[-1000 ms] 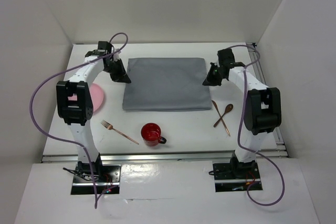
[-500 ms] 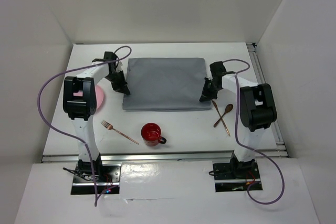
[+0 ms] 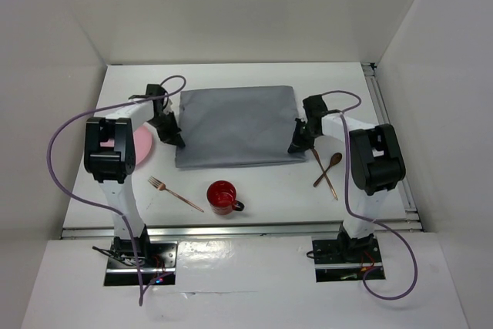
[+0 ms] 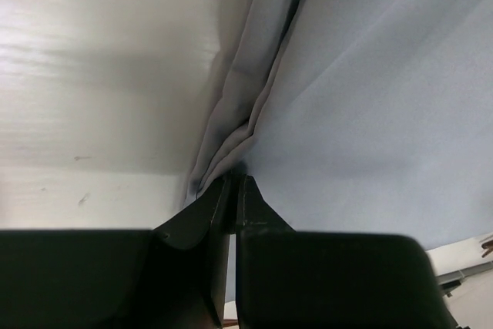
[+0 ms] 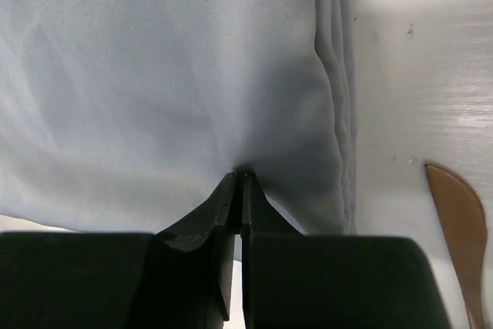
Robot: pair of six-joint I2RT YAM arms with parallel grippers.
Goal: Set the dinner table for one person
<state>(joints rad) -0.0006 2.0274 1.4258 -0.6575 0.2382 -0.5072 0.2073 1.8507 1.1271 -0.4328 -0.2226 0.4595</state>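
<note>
A grey cloth (image 3: 235, 125) lies folded on the white dinner table (image 3: 254, 182). My left gripper (image 3: 177, 142) is shut on the cloth's near left corner (image 4: 231, 152). My right gripper (image 3: 293, 146) is shut on the cloth's near right corner (image 5: 254, 136). A pink plate (image 3: 142, 144) lies left of the cloth, partly hidden by the left arm. A copper fork (image 3: 176, 193) and a red mug (image 3: 223, 197) lie near the front. A copper spoon (image 3: 329, 167) and knife (image 3: 324, 172) lie crossed at the right; the knife tip shows in the right wrist view (image 5: 458, 229).
White walls enclose the table on three sides. A metal rail (image 3: 389, 132) runs along the right edge. Purple cables (image 3: 65, 140) loop off both arms.
Both grippers have moved toward the near edge, dragging the cloth's near corners with them. The cloth has shifted nearer and its front edge now sits skewed.
</note>
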